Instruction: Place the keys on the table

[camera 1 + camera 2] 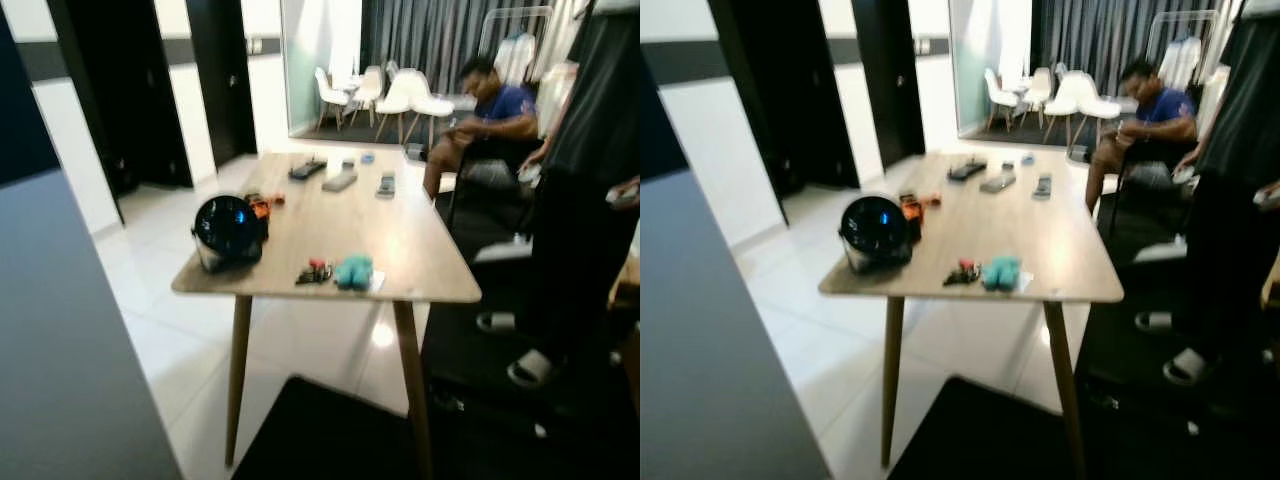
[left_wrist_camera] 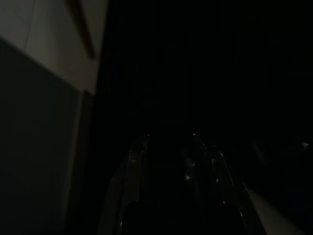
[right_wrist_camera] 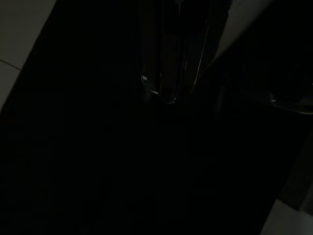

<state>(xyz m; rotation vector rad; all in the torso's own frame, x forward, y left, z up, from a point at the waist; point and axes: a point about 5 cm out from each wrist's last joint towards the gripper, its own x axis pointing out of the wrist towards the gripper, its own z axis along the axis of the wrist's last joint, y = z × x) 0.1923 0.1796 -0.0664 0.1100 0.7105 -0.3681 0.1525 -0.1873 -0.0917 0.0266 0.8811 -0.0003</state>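
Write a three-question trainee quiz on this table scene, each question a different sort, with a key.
1. True or false: the dark round fan sits at the table's near left corner.
2. The teal object lies: A) at the far edge, B) near the front edge, C) on the floor.
3. Fill in: a person sits beyond the table's far ____ side.

Key: 1 true; 2 B; 3 right.

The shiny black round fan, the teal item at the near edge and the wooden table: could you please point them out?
Shiny black round fan (image 1: 227,228), left eye view, front.
Teal item (image 1: 353,271), left eye view, middle.
Wooden table (image 1: 420,255), left eye view, bare top.
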